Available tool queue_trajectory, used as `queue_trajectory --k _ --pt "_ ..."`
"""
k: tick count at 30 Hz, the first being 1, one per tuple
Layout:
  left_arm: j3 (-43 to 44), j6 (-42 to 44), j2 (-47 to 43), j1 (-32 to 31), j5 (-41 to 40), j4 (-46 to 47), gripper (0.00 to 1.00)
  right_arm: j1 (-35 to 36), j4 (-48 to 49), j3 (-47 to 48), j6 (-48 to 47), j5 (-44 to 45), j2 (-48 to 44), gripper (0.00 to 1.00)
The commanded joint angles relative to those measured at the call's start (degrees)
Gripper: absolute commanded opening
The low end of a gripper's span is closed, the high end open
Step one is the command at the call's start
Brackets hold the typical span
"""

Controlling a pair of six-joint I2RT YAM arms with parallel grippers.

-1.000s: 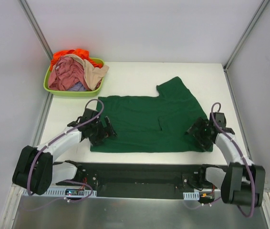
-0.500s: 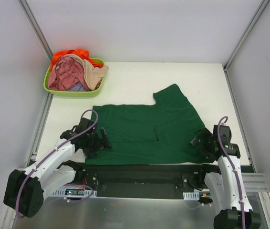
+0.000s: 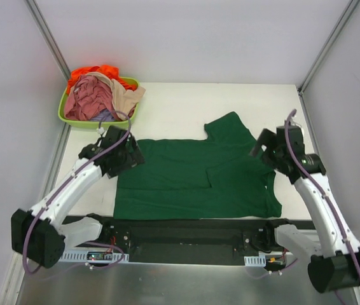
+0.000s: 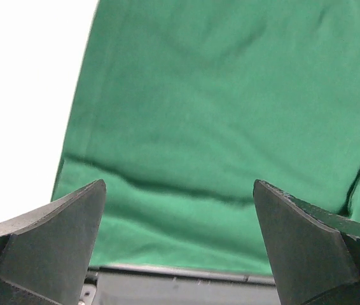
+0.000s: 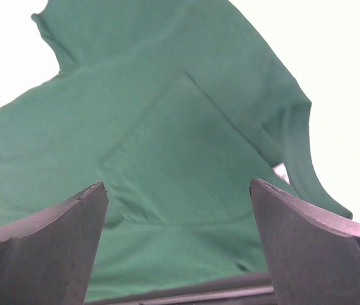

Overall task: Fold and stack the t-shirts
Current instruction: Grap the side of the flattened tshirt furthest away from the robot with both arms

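Between the left tool [image 3: 133, 155] and right tool [image 3: 260, 143], the green t-shirt [image 3: 186, 181] lies flat.

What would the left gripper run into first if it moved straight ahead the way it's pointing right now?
Most likely the dark green t-shirt: the left gripper is open and the cloth fills the view between its fingers. How far off it lies is hard to judge.

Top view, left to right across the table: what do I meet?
Tub → left gripper → green t-shirt → right gripper
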Motion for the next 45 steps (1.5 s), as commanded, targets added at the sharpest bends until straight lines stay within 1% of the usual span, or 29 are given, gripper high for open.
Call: queue_trajectory --k 1,3,6,7,9,10,12,13,16,18,22,26,30,33,34,37,38,41,45 --pt "9.81 0.29 11.15 2.08 -13.99 -1.1 0.99 4.21 10.43 7.31 -2.24 6.18 9.34 0.96" --pt "13.41 0.72 16.7 5.06 -14.72 -0.75 0.98 4.21 13.61 10.64 -3.73 5.47 13.99 0.96" --pt "18.6 2.65 25.22 8.76 -13.57 0.83 0.85 4.39 15.38 16.27 -5.66 7.23 21.03 0.96" --pt "19.83 3.18 27.86 9.29 -13.58 1.7 0.84 4.39 15.73 18.11 -5.93 6.97 22.96 0.96" --pt "22.47 5.29 32.17 11.04 -10.17 3.99 0.75 4.3 15.82 20.93 -5.93 5.48 27.27 0.96" --pt "23.26 6.08 34.11 11.49 -8.41 5.13 0.72 4.3 16.0 21.9 -5.93 4.86 28.6 0.96" --pt "24.5 6.61 37.1 12.11 -9.53 6.28 0.69 4.3 16.35 22.96 -6.28 4.33 30.88 0.96" --pt "25.03 6.53 38.25 12.46 -9.97 6.98 0.66 4.3 16.35 23.49 -6.37 4.5 31.76 0.96" --pt "25.73 7.49 41.32 14.13 -7.08 9.97 0.57 4.39 16.79 23.58 -6.99 5.21 33.61 0.96" --pt "25.99 8.63 42.65 14.39 -7.51 12.42 0.56 4.39 17.31 23.23 -7.16 5.3 34.23 0.96" --pt "26.97 9.6 45.55 14.57 -5.93 13.23 0.46 4.3 17.58 23.58 -7.52 6.0 35.9 0.96" --pt "25.56 8.64 47.04 14.57 -7.77 13.23 0.45 4.3 17.32 24.72 -7.69 7.66 37.13 0.96" --pt "26.0 8.2 48.71 14.66 -7.51 13.23 0.38 4.3 18.99 25.77 -9.79 9.17 39.94 0.96" --pt "26.35 8.54 49.15 14.66 -6.29 13.23 0.33 4.21 17.67 31.38 -13.48 6.63 44.94 0.96" --pt "26.52 8.98 49.24 14.66 -5.24 13.31 0.29 4.3 17.23 33.58 -14.36 6.35 46.96 0.96" --pt "26.26 10.3 49.33 14.57 -1.99 14.37 0.09 4.04 16.88 39.9 -16.92 5.65 53.72 0.96" --pt "26.17 10.57 49.33 14.57 -1.37 14.98 0.0 3.78 16.7 42.45 -17.62 5.13 55.92 0.96" --pt "26.0 11.53 49.33 14.57 -0.22 15.6 0.0 2.37 13.64 51.58 -17.71 3.19 64.62 0.96" --pt "25.03 11.36 48.37 14.57 -0.74 15.95 0.0 0.09 9.77 64.51 -14.2 -1.2 75.08 0.96"
